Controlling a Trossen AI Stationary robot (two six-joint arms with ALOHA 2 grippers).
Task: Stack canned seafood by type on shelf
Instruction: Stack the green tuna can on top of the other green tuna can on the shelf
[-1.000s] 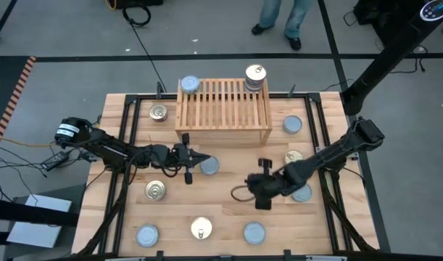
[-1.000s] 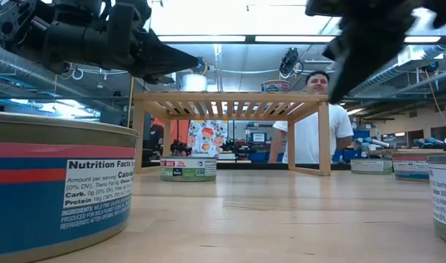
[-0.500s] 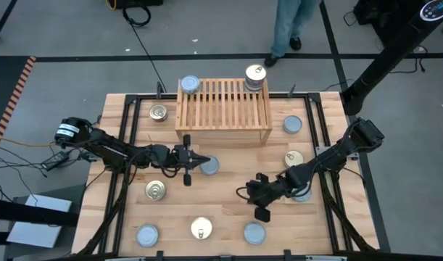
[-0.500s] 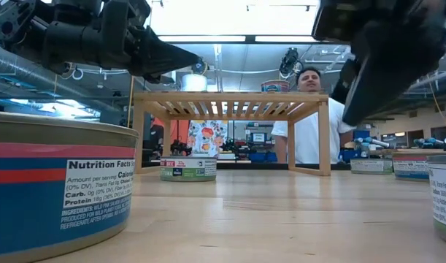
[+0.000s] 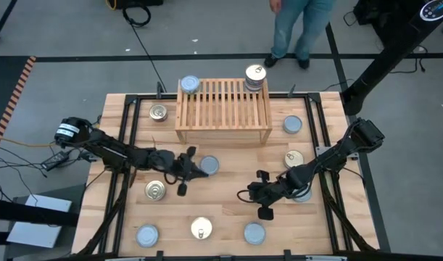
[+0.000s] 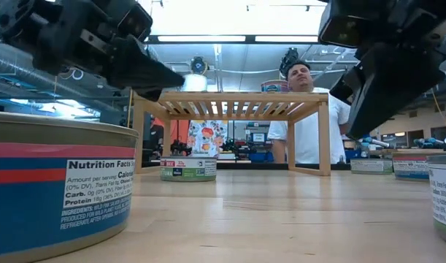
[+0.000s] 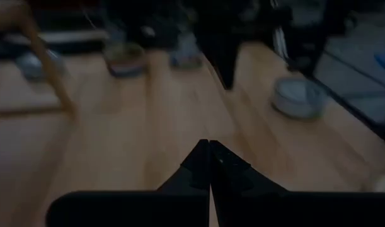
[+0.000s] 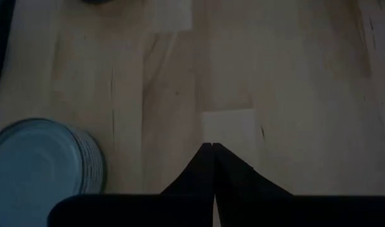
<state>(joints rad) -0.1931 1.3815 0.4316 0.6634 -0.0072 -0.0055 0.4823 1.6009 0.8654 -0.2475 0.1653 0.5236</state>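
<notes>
left gripper (image 5: 200,172) closed, empty, above tabletop (image 5: 228,217), tips just beside silver-lidded tin (image 5: 209,166) in front of shelf (image 5: 223,109). right gripper (image 5: 244,194) closed, empty, over bare planks near table centre. shelf top: one silver-lidded tin (image 5: 189,85) at left rear corner, gold-lidded stack (image 5: 255,77) at right rear corner. other tins scattered on tabletop. person (image 6: 308,117) beyond table.

Person (image 5: 297,29) standing beyond table (image 5: 228,210); black cable (image 5: 138,13) on floor.
</notes>
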